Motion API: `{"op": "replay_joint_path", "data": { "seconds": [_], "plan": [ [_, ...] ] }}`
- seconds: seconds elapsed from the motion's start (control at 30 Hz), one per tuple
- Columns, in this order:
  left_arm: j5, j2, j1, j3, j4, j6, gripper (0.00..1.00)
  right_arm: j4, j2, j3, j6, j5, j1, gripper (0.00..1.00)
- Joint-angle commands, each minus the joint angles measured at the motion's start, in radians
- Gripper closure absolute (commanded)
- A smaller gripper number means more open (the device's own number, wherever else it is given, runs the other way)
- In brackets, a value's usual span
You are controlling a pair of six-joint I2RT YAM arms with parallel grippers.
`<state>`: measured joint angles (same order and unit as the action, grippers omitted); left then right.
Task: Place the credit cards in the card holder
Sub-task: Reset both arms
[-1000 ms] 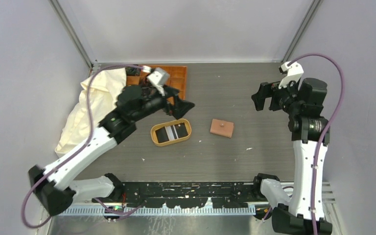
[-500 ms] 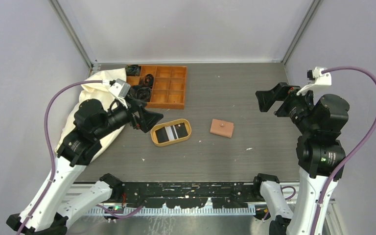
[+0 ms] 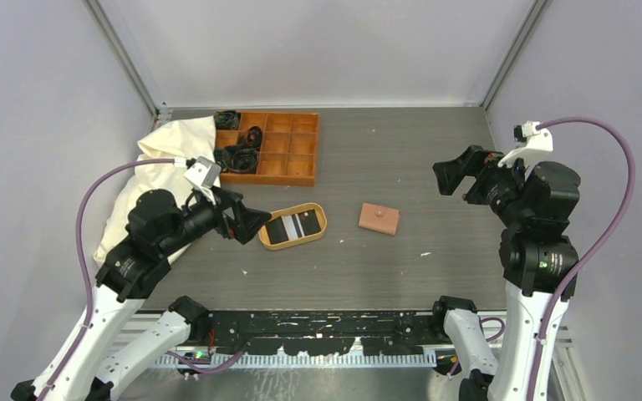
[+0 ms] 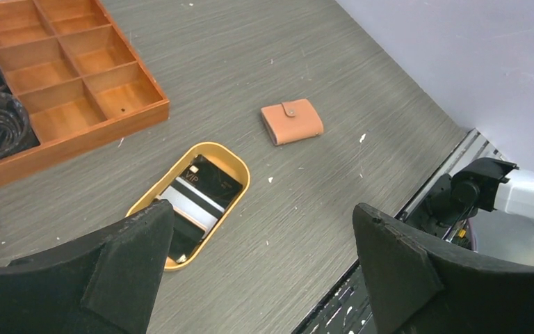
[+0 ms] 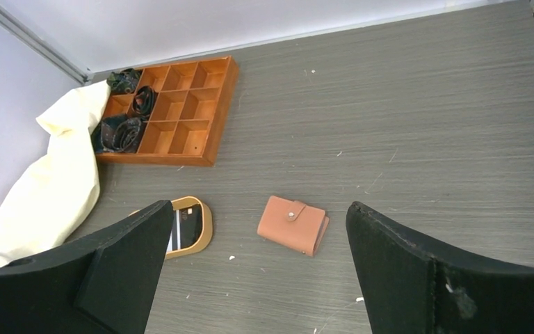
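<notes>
Top external view: the left fingers [image 3: 249,222] are spread wide with nothing between them, hanging just left of the oval wooden tray [image 3: 261,235] and pointing toward it. The right fingers [image 3: 450,176] are equally wide apart and empty, well to the right of the tray and turned back toward it. Both wrist views confirm bare surface [image 3: 401,142] between each pair.

The credit cards [image 3: 292,225] lie flat inside the tray, mostly black with a pale band across them. Their long axis follows the tray's, running left to right and rising slightly toward the far right. In the left wrist view one black card reads "VIP"; how many cards are stacked cannot be told.

The card holder [image 3: 379,219] sits closed on the surface to the right of the tray, clearly apart from it. Its snap button faces up, and its long side runs roughly left to right with a slight tilt.

Behind the tray stands an orange compartment box [image 3: 292,159], and a cream cloth [image 3: 163,167] lies to the tray's far left.

A second ago the left fingers hovered above the tray's far edge; they have since drawn back to its left side. The right arm has risen, but its fingers remain right of the holder. Tray, cards and holder have not moved.
</notes>
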<state>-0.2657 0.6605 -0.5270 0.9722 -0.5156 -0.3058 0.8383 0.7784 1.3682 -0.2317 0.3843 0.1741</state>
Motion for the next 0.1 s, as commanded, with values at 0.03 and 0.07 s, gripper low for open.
{"op": "replay_joint_path", "data": {
  "seconds": [0.03,0.07],
  "plan": [
    [0.008,-0.023,0.007,-0.036,0.031,0.014,0.0,-0.064,-0.017,-0.03,-0.009,-0.032,-0.003,0.01],
    [0.007,-0.029,0.007,-0.052,0.034,0.011,0.0,-0.07,-0.018,-0.041,-0.009,-0.034,-0.002,0.0]
  ]
}}
